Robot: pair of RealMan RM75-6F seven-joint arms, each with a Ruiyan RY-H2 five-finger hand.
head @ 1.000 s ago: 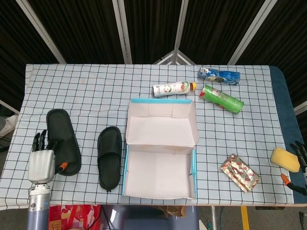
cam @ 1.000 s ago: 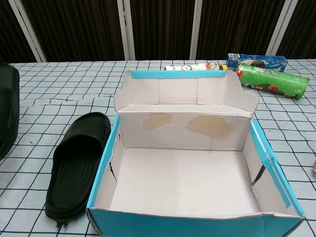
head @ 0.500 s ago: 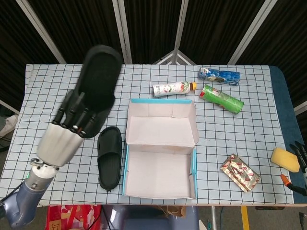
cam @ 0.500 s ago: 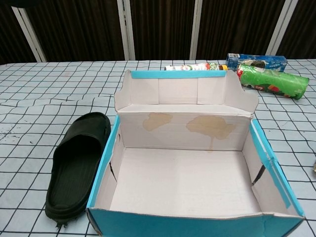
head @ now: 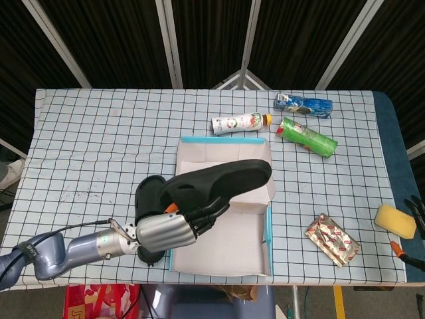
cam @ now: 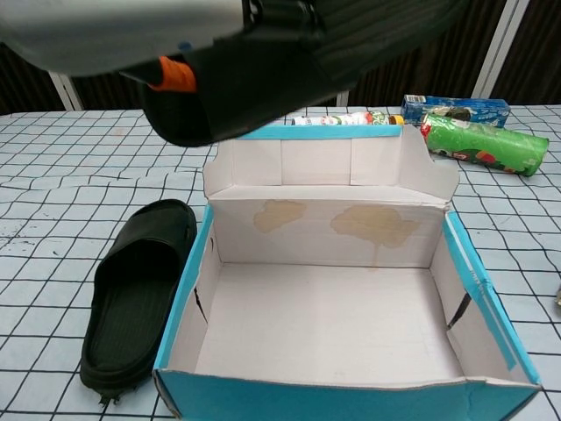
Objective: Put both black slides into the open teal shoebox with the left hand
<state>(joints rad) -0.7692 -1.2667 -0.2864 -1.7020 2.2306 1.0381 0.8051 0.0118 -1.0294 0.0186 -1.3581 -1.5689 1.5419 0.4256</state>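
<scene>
My left hand [head: 174, 224] grips one black slide [head: 222, 183] and holds it in the air above the open teal shoebox [head: 268, 227], lying across it. In the chest view that held slide [cam: 289, 61] fills the top of the frame over the shoebox [cam: 491, 307], with the left hand [cam: 105, 26] at the upper left. The other black slide [head: 149, 199] lies flat on the table just left of the box, and shows in the chest view as the second slide [cam: 140, 289]. Only the fingertips of my right hand [head: 415, 229] show at the right edge.
Behind the box lie a white bottle [head: 239, 123], a blue packet [head: 303, 104] and a green can [head: 307, 135]. To the right sit a foil packet [head: 332, 239] and a yellow sponge [head: 395, 220]. The checkered cloth [head: 86, 139] covers the table.
My left hand has carried the slide from the left up and rightward, over the shoebox. The slide now lies sideways above the box. The second slide has not moved.
</scene>
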